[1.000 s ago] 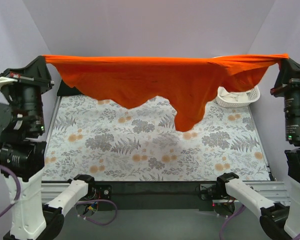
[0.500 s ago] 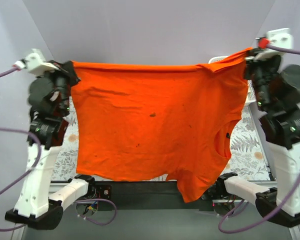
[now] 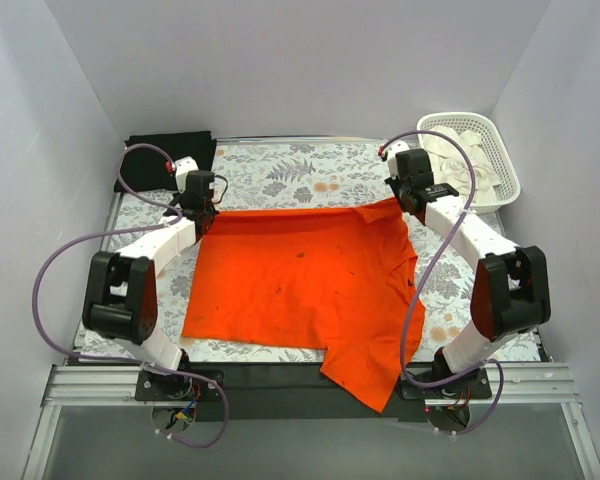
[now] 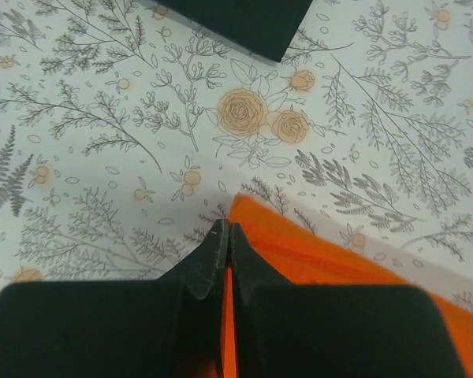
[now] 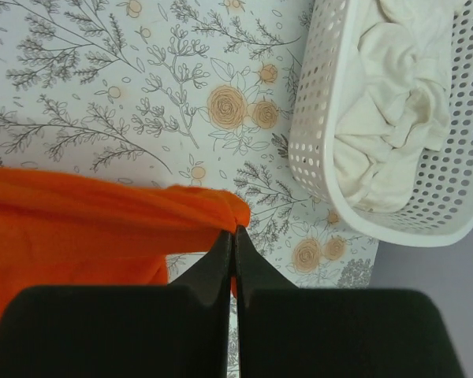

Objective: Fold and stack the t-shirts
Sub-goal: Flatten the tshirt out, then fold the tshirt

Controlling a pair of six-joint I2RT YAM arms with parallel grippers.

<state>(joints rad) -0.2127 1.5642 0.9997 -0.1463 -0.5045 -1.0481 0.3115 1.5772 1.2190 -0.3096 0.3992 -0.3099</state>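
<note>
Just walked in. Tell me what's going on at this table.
The two arms are handling the orange t-shirt, which lies spread nearly flat on the floral tablecloth. The left gripper is shut on its far left corner and the right gripper on its far right corner. Part of it hangs over the near table edge. No fold is made yet. A black t-shirt lies folded at far left, and a white basket of pale cloth sits at far right.
</note>
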